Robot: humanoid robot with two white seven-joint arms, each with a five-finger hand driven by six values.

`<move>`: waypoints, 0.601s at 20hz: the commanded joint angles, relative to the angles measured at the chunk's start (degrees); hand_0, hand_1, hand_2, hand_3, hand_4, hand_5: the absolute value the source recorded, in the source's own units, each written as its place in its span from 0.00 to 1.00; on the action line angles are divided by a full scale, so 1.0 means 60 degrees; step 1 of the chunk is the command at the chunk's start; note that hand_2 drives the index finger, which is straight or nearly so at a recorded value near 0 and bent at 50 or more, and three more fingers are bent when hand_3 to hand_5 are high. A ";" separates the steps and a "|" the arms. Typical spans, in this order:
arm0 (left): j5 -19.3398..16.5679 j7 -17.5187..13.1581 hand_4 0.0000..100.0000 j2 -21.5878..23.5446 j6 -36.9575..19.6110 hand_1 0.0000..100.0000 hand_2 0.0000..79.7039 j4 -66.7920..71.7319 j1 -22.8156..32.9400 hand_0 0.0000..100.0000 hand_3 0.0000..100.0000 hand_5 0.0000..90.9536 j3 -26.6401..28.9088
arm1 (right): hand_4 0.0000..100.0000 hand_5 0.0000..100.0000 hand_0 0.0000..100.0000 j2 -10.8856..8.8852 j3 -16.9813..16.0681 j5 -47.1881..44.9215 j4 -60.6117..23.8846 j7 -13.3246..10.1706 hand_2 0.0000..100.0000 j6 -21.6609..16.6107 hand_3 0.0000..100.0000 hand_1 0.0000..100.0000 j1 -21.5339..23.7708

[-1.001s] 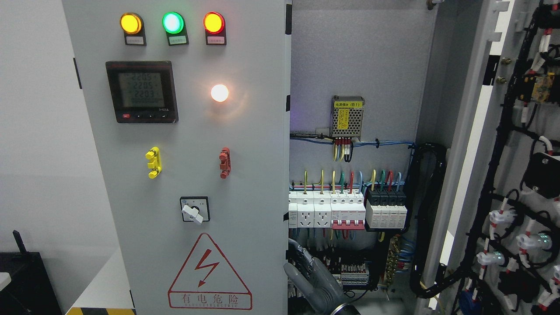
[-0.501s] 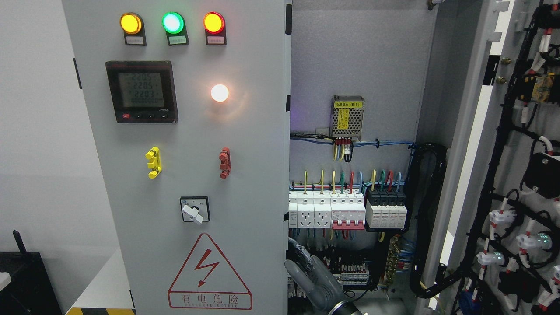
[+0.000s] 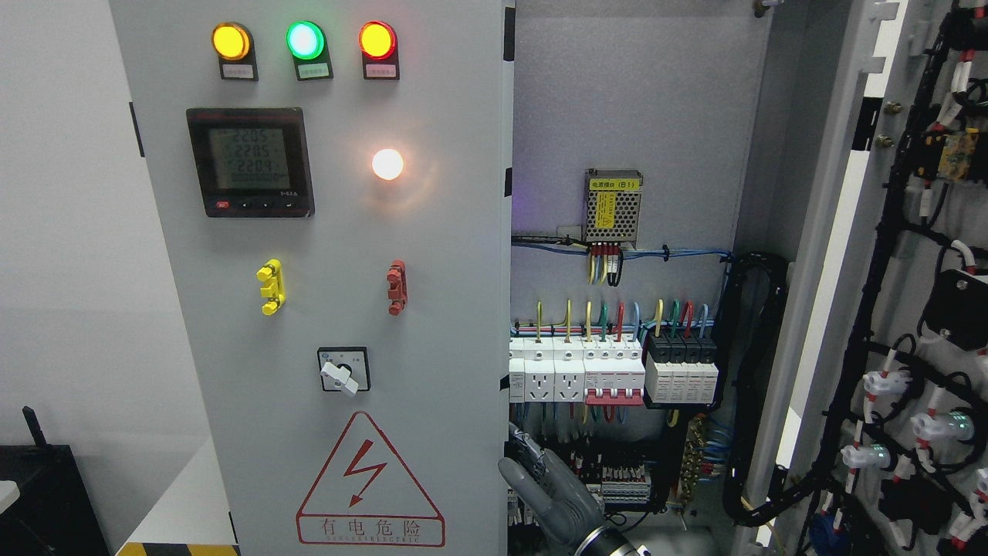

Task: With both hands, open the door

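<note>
White wall [image 3: 69, 232] fills the far left, w/ a black box [image 3: 38, 494] down in the corner. Next we've got the left door [image 3: 324, 309] of the cabinet, which is shut afaict: three lamps [image 3: 305, 40] up top (amber, green, red), a meter [image 3: 250, 161] w/ a lit screen, a glowing white light [image 3: 387, 164], a yellow handle [image 3: 271, 286] and a red handle [image 3: 397, 286], a rotary switch [image 3: 343, 371], and a red shock warning sign [image 3: 369, 483] at the bottom. Just right of that door's edge we see a grey hand [image 3: 552, 494] poking up from the bottom. Its arm comes in near the middle, but it's the right one. Fingers look loosely extended, holding nothing, tips near the door edge. Behind it the cabinet's inside is open: a power supply [image 3: 614, 205], a row of breakers [image 3: 614, 371], colored wires. Far right, the right door [image 3: 918, 309] is swung wide open, wiring side facing us.
</note>
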 commanded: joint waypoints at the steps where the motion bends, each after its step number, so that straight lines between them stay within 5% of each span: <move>1: 0.0000 -0.0002 0.00 0.0000 0.0003 0.39 0.00 0.0000 0.0000 0.12 0.00 0.00 0.0000 | 0.00 0.00 0.12 0.0004 -0.0001 -0.0034 0.0267 0.0233 0.00 0.0001 0.00 0.39 -0.0137; 12: 0.0000 -0.0002 0.00 0.0000 0.0003 0.39 0.00 0.0000 0.0000 0.12 0.00 0.00 0.0000 | 0.00 0.00 0.12 0.0004 -0.0016 -0.0223 0.0267 0.0469 0.00 0.0294 0.00 0.39 -0.0152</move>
